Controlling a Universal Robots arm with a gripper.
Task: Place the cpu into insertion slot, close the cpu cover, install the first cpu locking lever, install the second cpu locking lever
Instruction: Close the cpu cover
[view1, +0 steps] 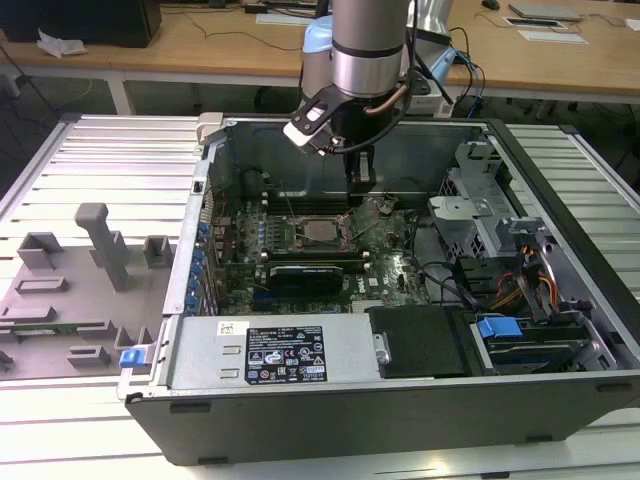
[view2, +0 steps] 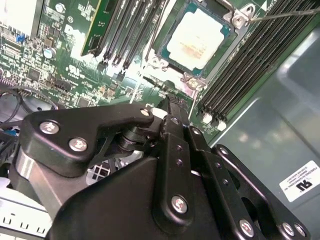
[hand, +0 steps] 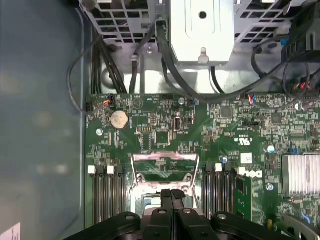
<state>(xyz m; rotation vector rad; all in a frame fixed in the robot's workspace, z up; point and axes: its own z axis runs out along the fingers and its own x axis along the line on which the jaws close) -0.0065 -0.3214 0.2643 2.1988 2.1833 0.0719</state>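
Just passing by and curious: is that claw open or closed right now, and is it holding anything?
Gripper: shut, fingers pressed together with nothing seen between them, close to the cpu cover.

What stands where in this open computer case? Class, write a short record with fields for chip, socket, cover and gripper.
cpu: small flat silvery-grey square chip, seated in the slot
insertion slot: black-rimmed square socket on the green board, filled
cpu cover: thin metal window frame, appears raised, not over the chip
gripper: black, shut, tip beside the cover
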